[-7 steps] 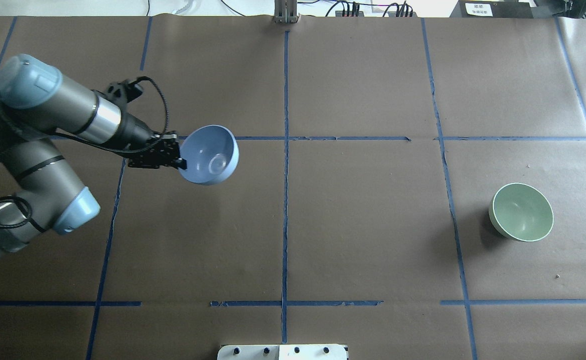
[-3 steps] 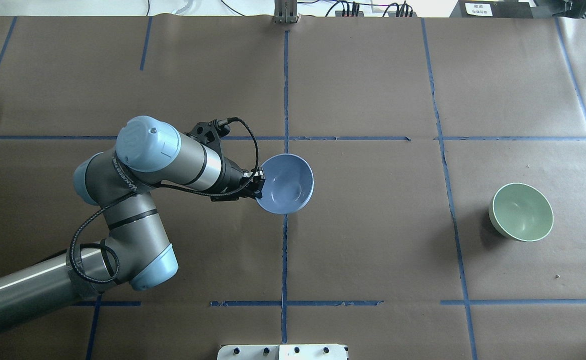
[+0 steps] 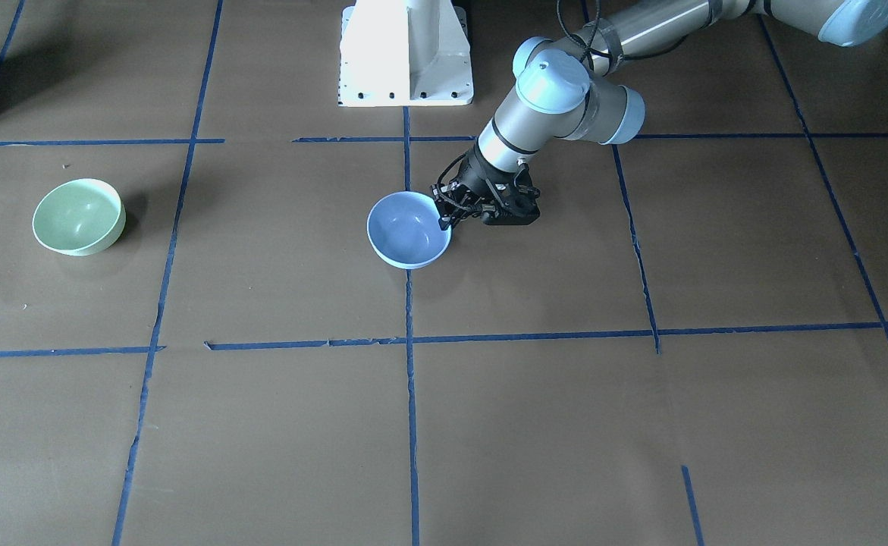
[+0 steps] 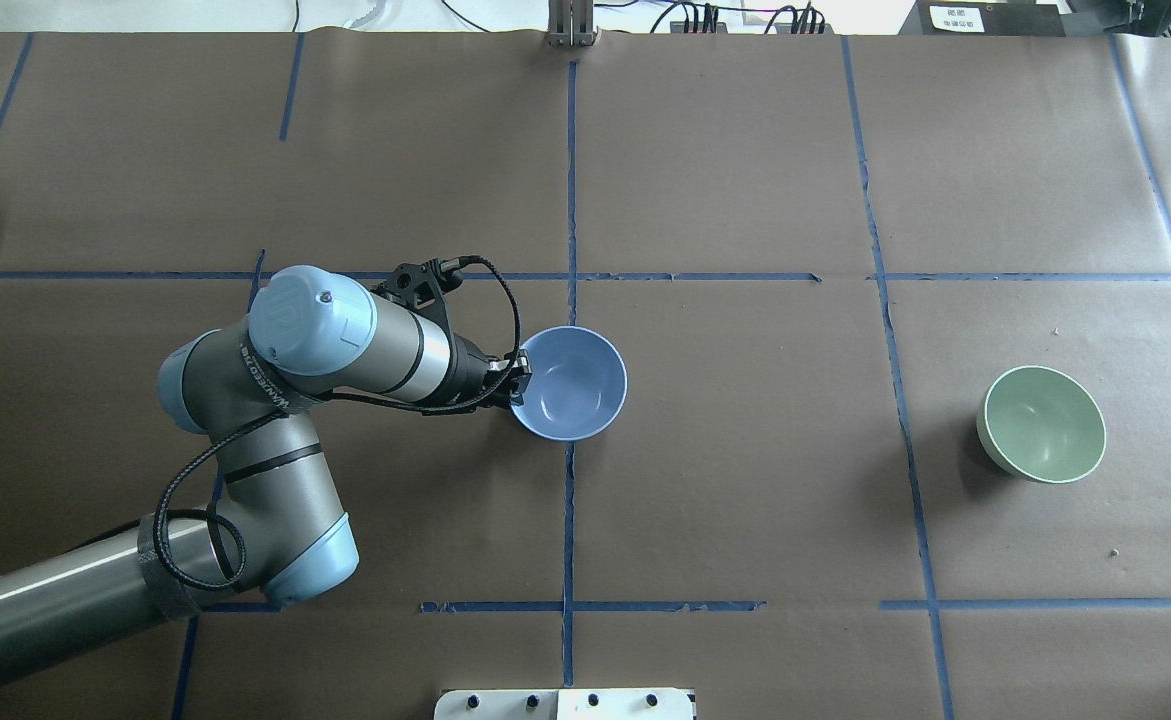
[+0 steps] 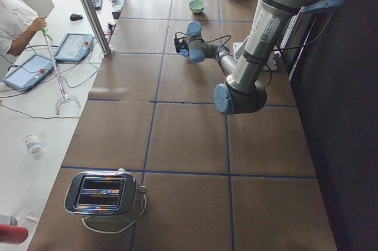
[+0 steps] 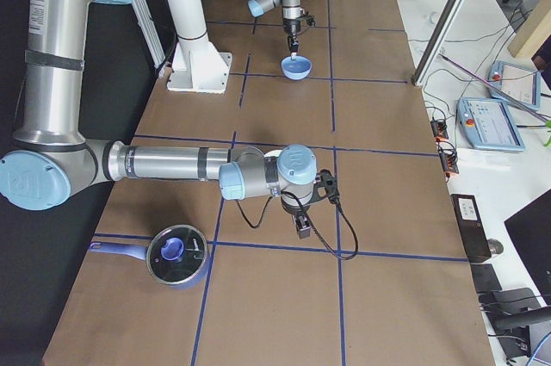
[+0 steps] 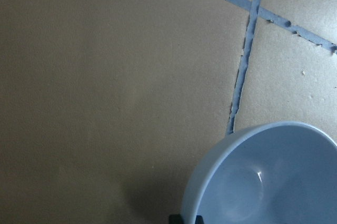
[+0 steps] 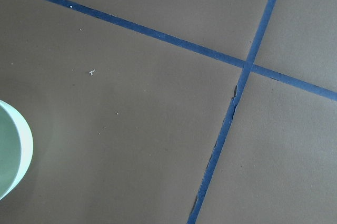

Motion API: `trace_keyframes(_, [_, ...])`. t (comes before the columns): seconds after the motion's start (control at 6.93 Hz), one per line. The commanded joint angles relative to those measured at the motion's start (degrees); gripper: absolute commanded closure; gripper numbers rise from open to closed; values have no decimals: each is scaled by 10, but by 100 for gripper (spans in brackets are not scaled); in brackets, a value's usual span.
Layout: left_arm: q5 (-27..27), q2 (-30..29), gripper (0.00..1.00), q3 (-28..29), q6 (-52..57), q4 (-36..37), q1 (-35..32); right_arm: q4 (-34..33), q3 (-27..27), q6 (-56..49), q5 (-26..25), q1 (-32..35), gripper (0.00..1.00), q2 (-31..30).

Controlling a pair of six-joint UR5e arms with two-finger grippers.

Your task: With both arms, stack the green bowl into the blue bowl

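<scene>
1. Brown paper covers the table, ruled into squares by blue tape lines; a toaster stands at its left end, a lidded pot at its right
2. At the table's middle, the left gripper is closed on the rim of the upright blue bowl
3. Well apart to its right sits the green bowl, alone
4. Near the pot, the right gripper points down; its opening cannot be told

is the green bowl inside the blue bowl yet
No, the green bowl sits alone on the table, well apart from the blue bowl, whose rim the left gripper grips.
</scene>
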Motion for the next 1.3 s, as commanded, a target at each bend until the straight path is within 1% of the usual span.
trace_keyframes(0.0, [49, 32, 0, -57, -6, -1, -3, 1, 2, 1, 8, -14, 0, 2])
trace_keyframes(0.14, [46, 85, 0, -136, -6, 0, -6, 2, 3, 17, 31, -25, 0, 4])
trace_keyframes(0.29, [46, 111, 0, -176, -6, 1, -9, 21, 27, 85, 42, -45, 0, 4])
trace_keyframes(0.43, [46, 117, 0, -194, -6, 7, -9, 108, 31, 240, 41, -87, 0, 1])
trace_keyframes(0.58, [46, 117, 0, -199, -6, 21, -8, 234, 28, 421, 20, -138, 0, -3])
trace_keyframes(0.72, [46, 117, 0, -200, -6, 21, -8, 313, 28, 548, -26, -203, 0, -6])
trace_keyframes(0.87, [46, 117, 0, -200, -5, 21, -8, 333, 20, 594, -56, -253, 0, -8])
trace_keyframes(1.01, [46, 115, 0, -200, -6, 21, -8, 334, 7, 596, -60, -280, 0, -6])
trace_keyframes(1.15, [46, 114, 0, -200, -6, 21, -8, 336, -2, 596, -60, -292, 0, -6])
